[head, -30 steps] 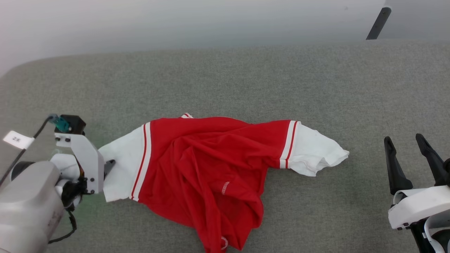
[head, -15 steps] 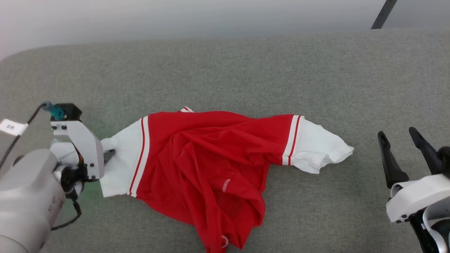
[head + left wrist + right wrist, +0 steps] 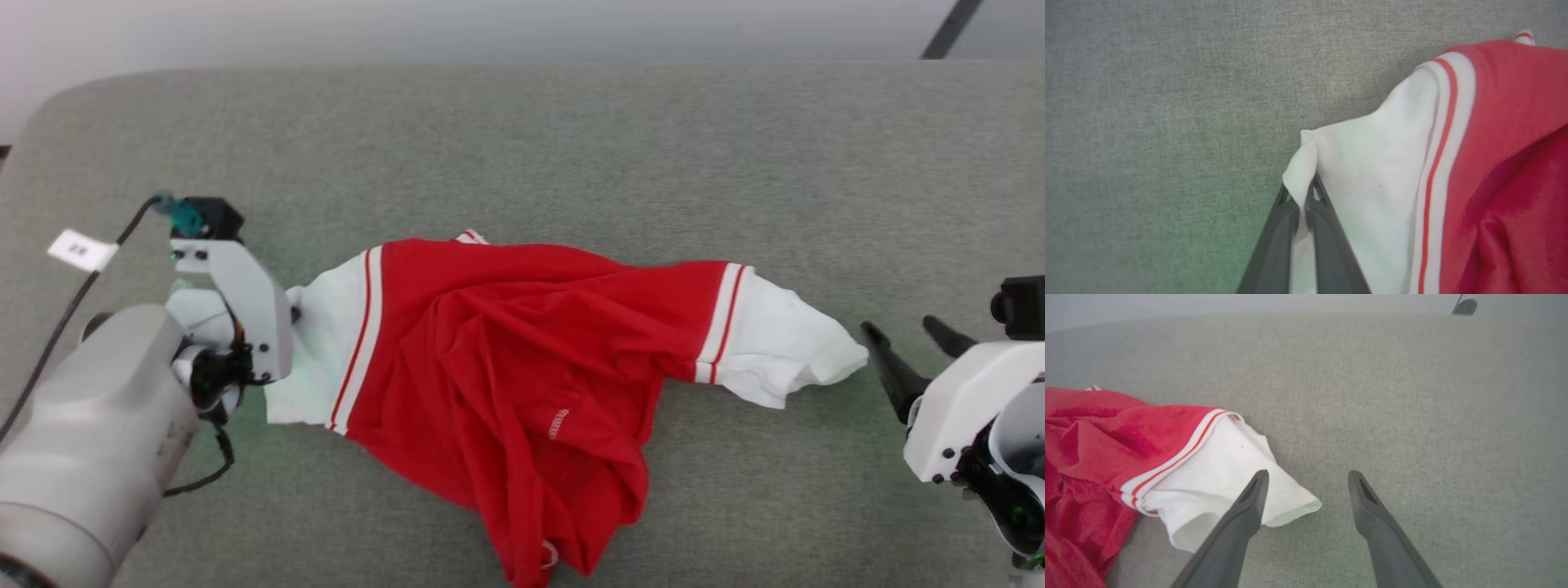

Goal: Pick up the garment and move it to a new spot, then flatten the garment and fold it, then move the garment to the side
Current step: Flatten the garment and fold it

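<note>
Gripping garment, left hand, tag illegible

Grey cylindrical left forearm carries a white bracket with dark screws, a teal plug and a black cable with a white tag; the right wrist shell is white, and the jaws are long, dark, tapered.

Head camera looks steeply down over the grey bench and the garment. Each wrist camera peers along its fingers, low and close, at one white sleeve also in the head view.
</note>
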You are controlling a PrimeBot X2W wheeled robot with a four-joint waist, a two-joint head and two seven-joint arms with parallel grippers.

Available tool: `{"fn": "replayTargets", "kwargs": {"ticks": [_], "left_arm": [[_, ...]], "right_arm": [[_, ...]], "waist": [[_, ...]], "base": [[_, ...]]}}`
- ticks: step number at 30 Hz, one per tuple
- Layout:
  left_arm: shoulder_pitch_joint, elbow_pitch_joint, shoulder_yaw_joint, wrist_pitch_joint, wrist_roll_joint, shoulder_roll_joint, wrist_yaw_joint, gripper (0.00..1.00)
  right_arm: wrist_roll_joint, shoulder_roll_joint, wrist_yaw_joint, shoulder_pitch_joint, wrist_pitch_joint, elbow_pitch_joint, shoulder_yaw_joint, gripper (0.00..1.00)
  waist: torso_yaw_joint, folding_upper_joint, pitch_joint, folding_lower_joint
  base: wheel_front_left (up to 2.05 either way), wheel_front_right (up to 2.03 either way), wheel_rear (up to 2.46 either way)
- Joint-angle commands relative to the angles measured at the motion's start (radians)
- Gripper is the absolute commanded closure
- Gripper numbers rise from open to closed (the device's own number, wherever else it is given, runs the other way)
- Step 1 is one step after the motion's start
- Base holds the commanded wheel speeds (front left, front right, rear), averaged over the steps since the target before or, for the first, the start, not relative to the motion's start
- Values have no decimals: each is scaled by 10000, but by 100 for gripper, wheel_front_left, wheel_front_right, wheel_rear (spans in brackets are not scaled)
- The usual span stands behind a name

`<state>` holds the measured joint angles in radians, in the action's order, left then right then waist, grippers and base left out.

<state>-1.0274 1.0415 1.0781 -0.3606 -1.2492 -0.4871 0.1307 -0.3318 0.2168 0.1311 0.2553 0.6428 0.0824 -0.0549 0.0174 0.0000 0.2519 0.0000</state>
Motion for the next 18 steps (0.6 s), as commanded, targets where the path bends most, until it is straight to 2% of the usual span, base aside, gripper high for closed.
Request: {"fn": "replayTargets", "kwargs": {"ticks": [1, 7, 16, 17, 18], "left_arm": [[-115, -48, 35, 29, 43, 74, -3, 100], [-420, -172, 192, 104, 45, 306, -3, 100], [-633, -279, 416, 260, -100, 410, -10, 100], [-648, -274, 437, 262, -108, 429, -10, 100], [-656, -272, 456, 258, -132, 449, -12, 100]], "right_arm": [[-61, -40, -5, 120, 168, -96, -29, 0], [-113, -89, -7, 450, 1274, -764, -227, 0], [-229, -470, -7, 862, 2219, -1872, -460, 0], [-273, -551, -7, 886, 2378, -2053, -490, 53], [-279, -607, -5, 909, 2535, -2214, -492, 82]], "waist": [[215, 0, 147, 0], [589, 0, 400, 0], [880, 0, 705, 0], [896, 0, 724, 0], [909, 0, 738, 0]], "base": [[0, 0, 0], [0, 0, 0], [0, 0, 0], [0, 0, 0], [0, 0, 0]]}}
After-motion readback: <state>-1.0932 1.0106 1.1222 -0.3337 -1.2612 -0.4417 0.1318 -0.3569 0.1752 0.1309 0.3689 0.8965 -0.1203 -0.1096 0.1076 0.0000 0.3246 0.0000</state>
